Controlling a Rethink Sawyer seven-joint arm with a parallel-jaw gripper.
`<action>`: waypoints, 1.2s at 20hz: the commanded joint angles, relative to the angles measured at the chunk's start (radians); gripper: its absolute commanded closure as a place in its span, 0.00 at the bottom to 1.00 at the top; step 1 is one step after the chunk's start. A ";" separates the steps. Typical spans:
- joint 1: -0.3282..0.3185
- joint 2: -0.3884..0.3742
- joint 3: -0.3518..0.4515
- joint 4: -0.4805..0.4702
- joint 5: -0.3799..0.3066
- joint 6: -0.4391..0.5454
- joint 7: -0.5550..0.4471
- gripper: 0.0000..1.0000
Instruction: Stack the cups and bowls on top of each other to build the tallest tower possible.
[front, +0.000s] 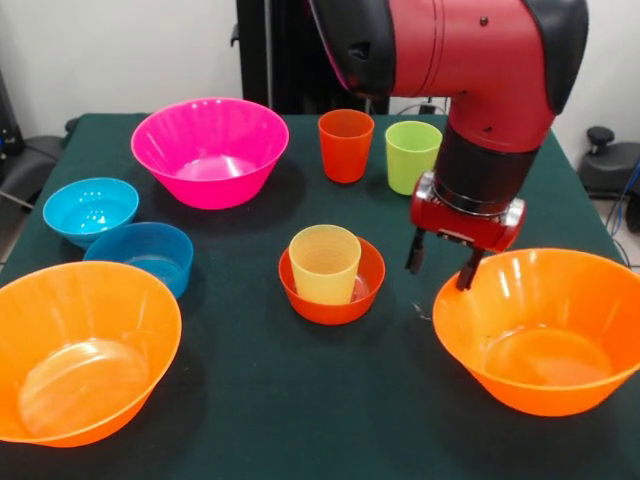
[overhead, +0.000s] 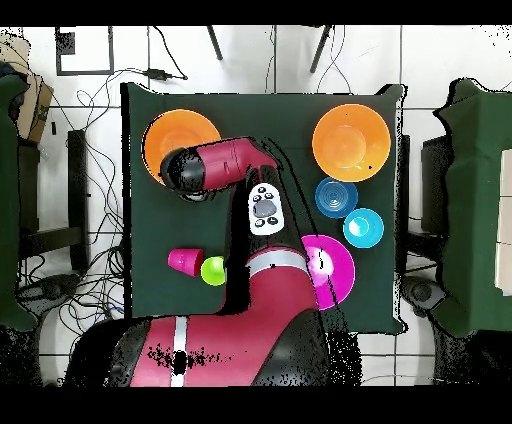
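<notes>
Nearest my camera, at the table's (front: 260, 420) front-left corner, sits one large orange bowl (front: 85, 350), upright and empty. At the front-right corner sits the second large orange bowl (front: 545, 330), and the gripper (front: 441, 268) hangs at its far-left rim with its fingers (front: 414, 252) apart and holding nothing; one finger looks to be outside the wall and the other over the rim, though I can't confirm contact. Mid-table, the ribbed yellow cup (front: 324, 263) stands upright inside the small red-orange bowl (front: 331, 285), the only stack so far. Along the left edge the darker blue bowl (front: 142, 256) and the light blue bowl (front: 90, 210) sit touching or nearly so. Toward the far edge, the magenta bowl (front: 210, 150) is left of centre, and the orange cup (front: 345, 145) and the lime green cup (front: 411, 155) stand just beside each other, upright. Overhead, the orange cup (overhead: 181, 261) shows pink beside the green one; it is in plain view in front. My read: the step in hand is taking this right bowl by its rim. Next calls for closing on the thin wall squarely, since the slick plastic may slip or tip when lifted.
</notes>
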 joint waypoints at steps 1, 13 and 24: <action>-0.007 0.083 -0.022 -0.014 0.029 -0.072 0.143 0.00; -0.053 -0.022 0.053 0.071 0.220 -0.106 0.150 0.00; -0.026 -0.139 -0.013 0.150 0.314 -0.096 0.153 0.00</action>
